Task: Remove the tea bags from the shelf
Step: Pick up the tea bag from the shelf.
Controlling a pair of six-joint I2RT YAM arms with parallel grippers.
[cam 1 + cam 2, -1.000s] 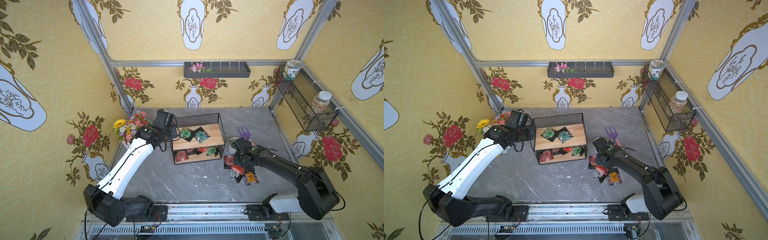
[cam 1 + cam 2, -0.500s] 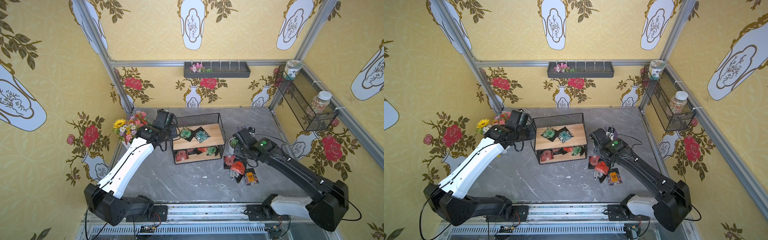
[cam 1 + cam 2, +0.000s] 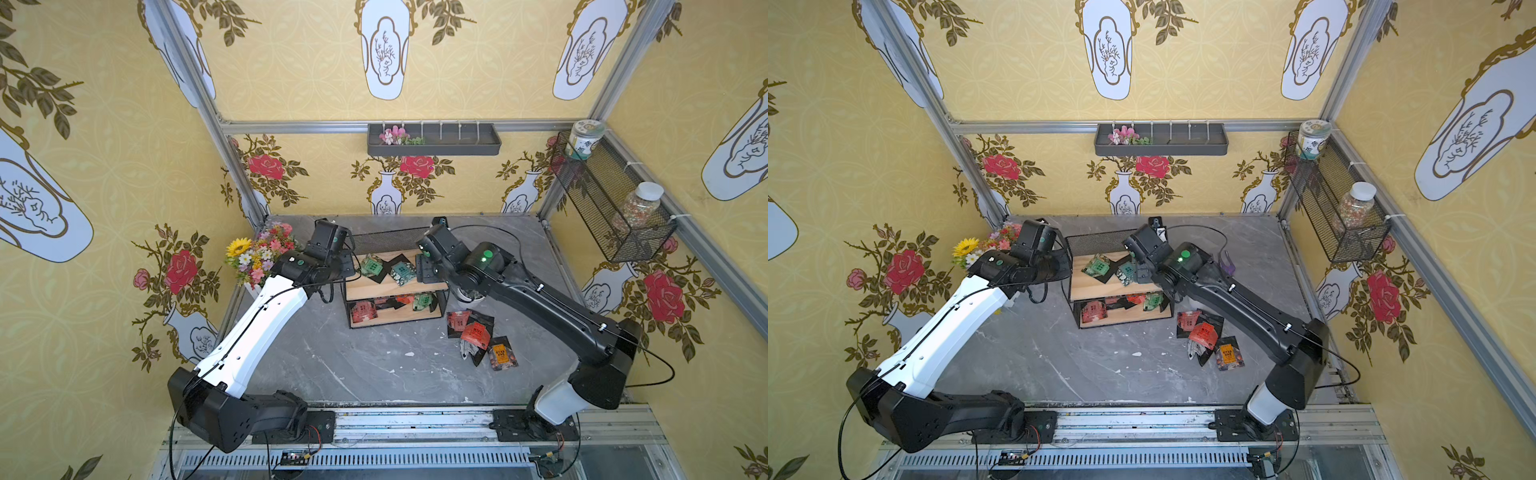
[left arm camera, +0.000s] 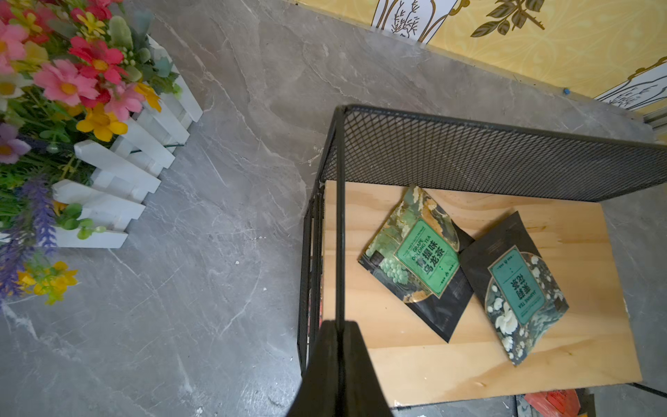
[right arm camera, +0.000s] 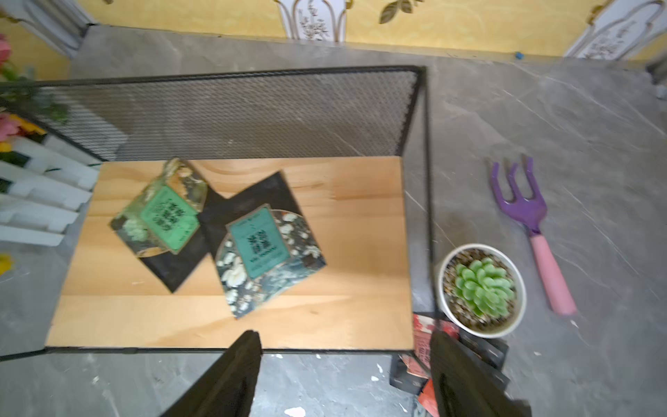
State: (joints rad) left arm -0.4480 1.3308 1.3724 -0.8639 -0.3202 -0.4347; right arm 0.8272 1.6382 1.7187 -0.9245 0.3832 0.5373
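Grey marble-look tabletop (image 3: pixel 374 365), yellow floral wallpaper walls (image 3: pixel 291 75). Left gripper (image 4: pixel 339 325) closed on a top wire of the black mesh shelf w/ two wooden boards (image 5: pixel 346 202). Right gripper (image 5: pixel 344 339) open at top board's front edge. Two green square foil tea bags (image 5: pixel 265 249) lie flat just beyond it, overlapping, turned diagonal — corners toward mesh back — square, no long axis.

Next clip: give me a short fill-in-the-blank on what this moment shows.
The top board of the two-tier black wire-mesh shelf with wooden boards holds ___ green foil tea bags. The left gripper is ___ on the shelf's wire frame. The right gripper stands ___. The small white pot beside the shelf holds a green ___.
Missing: two; shut; open; succulent.
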